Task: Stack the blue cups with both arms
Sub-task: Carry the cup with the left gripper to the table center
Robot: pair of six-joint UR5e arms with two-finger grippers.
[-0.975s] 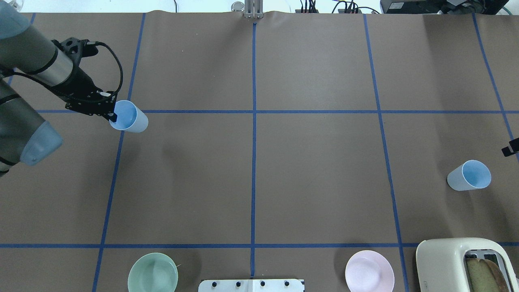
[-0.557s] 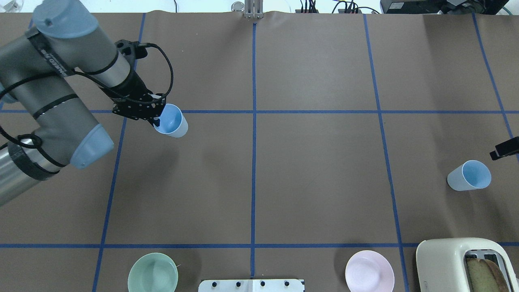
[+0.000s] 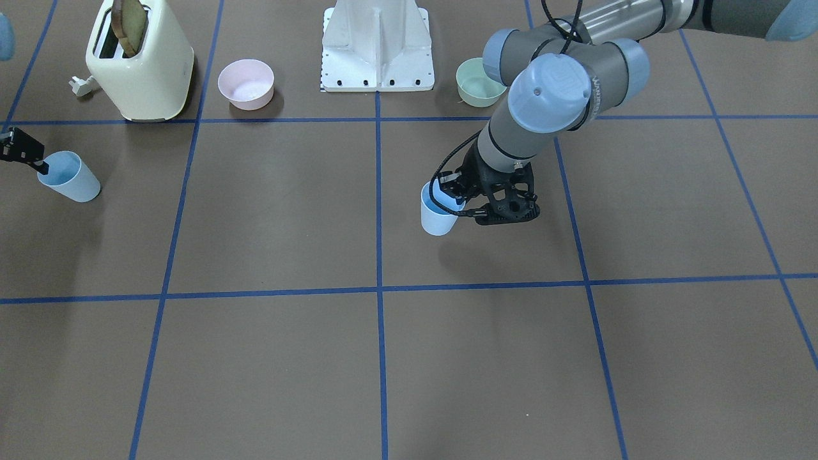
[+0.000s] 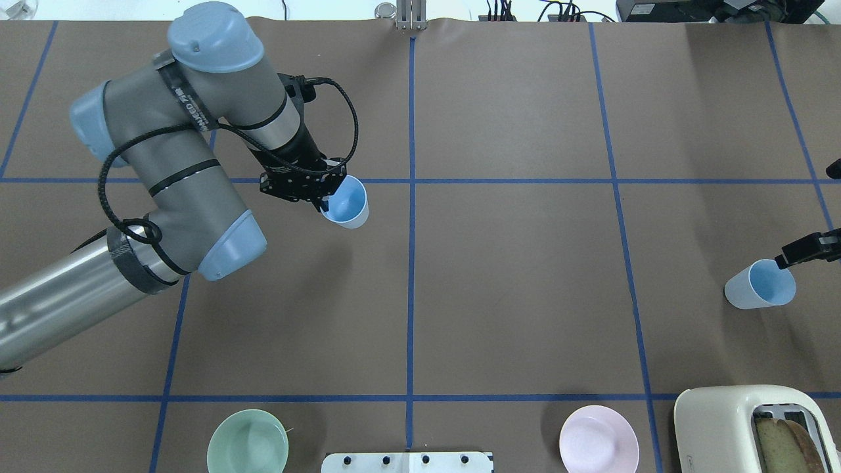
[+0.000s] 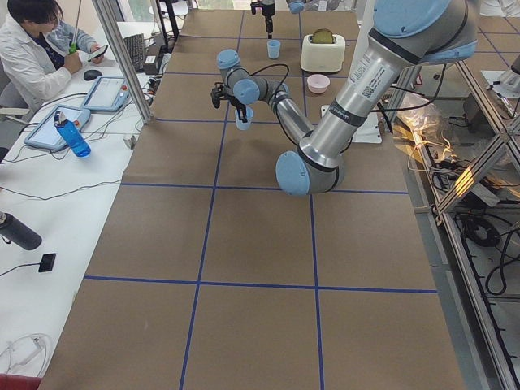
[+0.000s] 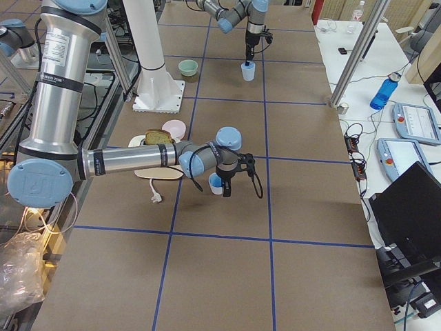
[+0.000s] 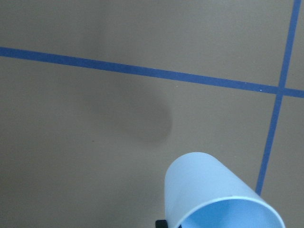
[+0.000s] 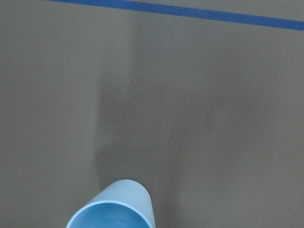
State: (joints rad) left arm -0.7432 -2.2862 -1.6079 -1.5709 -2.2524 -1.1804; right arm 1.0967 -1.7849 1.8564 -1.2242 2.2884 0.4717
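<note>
My left gripper [image 4: 326, 200] is shut on the rim of one blue cup [image 4: 346, 203] and holds it upright above the table, just left of the centre line. It also shows in the front view [image 3: 438, 216] and the left wrist view [image 7: 213, 194]. The other blue cup [image 4: 759, 284] stands upright on the table at the far right, and shows in the front view [image 3: 67, 177] and the right wrist view [image 8: 118, 206]. My right gripper [image 4: 783, 261] is at that cup's rim, one finger over its edge, and looks open.
A cream toaster [image 4: 742, 427] with bread stands at the near right. A pink bowl [image 4: 598, 439] and a mint-green bowl [image 4: 248, 441] sit on either side of the white base pedestal [image 3: 378, 45]. Blue tape lines grid the brown table.
My left arm has carried its blue cup to the right, towards the centre line. My right gripper has come in from the right edge to the other cup's rim. That cup has not moved.
</note>
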